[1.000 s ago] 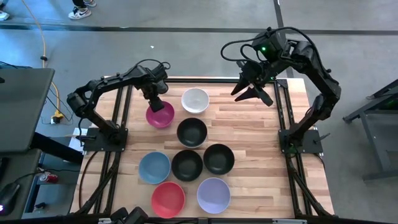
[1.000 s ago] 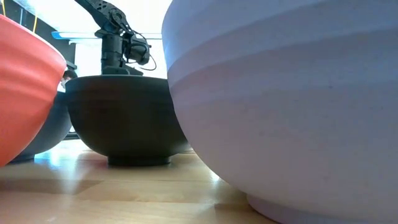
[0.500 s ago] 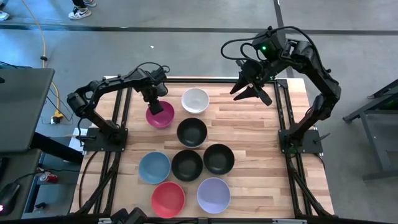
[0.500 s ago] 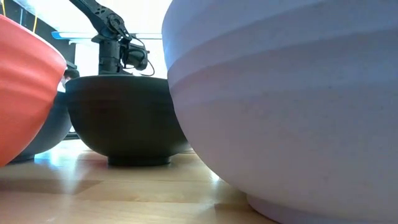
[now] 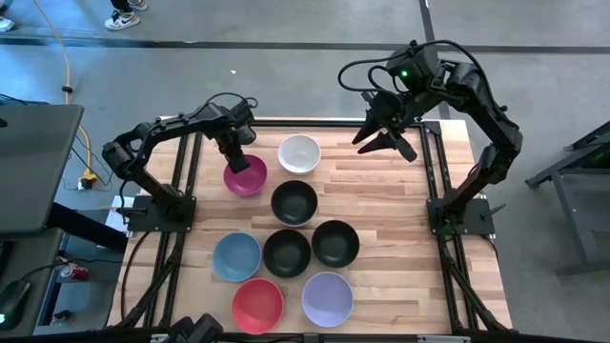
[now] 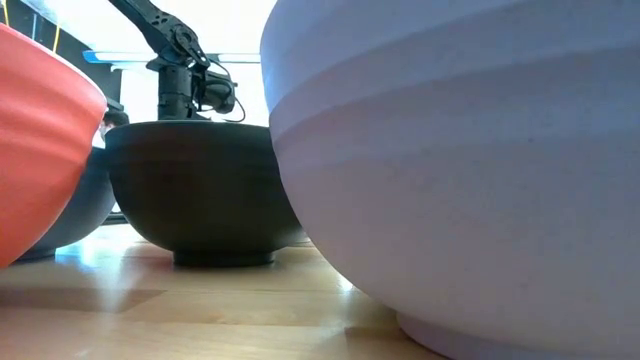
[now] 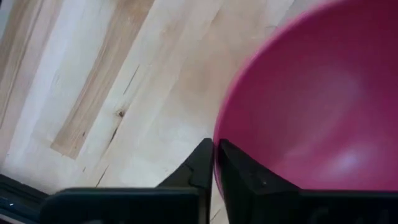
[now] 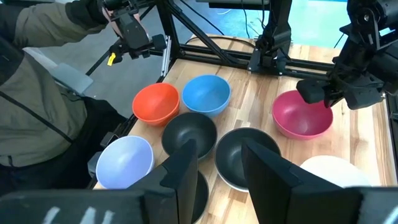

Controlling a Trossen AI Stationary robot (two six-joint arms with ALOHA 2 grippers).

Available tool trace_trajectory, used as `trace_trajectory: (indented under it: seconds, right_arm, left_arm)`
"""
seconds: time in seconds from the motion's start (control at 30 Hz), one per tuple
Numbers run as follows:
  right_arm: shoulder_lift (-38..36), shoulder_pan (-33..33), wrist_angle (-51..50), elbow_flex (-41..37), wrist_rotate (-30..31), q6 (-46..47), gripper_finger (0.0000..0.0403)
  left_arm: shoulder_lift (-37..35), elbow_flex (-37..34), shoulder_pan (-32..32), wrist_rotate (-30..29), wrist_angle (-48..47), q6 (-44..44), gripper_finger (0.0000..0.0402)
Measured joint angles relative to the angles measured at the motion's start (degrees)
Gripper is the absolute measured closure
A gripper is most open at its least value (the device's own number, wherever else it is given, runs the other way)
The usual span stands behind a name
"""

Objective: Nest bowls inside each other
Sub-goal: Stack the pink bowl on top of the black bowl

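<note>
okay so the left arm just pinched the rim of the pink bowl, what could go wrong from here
The left gripper is shut on only a thin edge of the magenta bowl, so the bowl could tilt or slip out when lifted.

The white bowl sits close beside it, and a black bowl is near too; a swinging bowl might knock either one.

The right gripper hangs open above the table's far edge, away from the bowls, so it cannot steady anything.

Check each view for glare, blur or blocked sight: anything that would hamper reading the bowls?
High view: even light, all sharp. Low view: the lavender bowl and red bowl sit close to the lens and block most of the table; bright backlight behind. Left wrist view: the magenta bowl is soft, with a pale sheen inside. Right wrist view: the gripper's fingers block part of the black bowls, and the white bowl is washed out and partly hidden.
</note>
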Motion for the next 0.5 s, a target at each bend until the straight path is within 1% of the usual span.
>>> trace_trajectory:
  seconds: [0.23,0.37,0.5]
  right_arm:
    - [0.00,0.00,0.00,0.00,0.04,-0.02,0.0284]
    - [0.00,-0.01,-0.02,0.00,0.04,-0.28,0.0284]
    - [0.07,0.01,0.00,0.00,0.05,-0.66,0.0284]
  left_arm:
    - [-0.02,0.03,-0.01,0.02,-0.05,0.10,0.0398]
    - [-0.02,0.32,0.00,0.49,-1.06,1.57,0.0400]
    - [-0.02,3.15,-0.04,0.59,-3.54,2.57,0.0400]
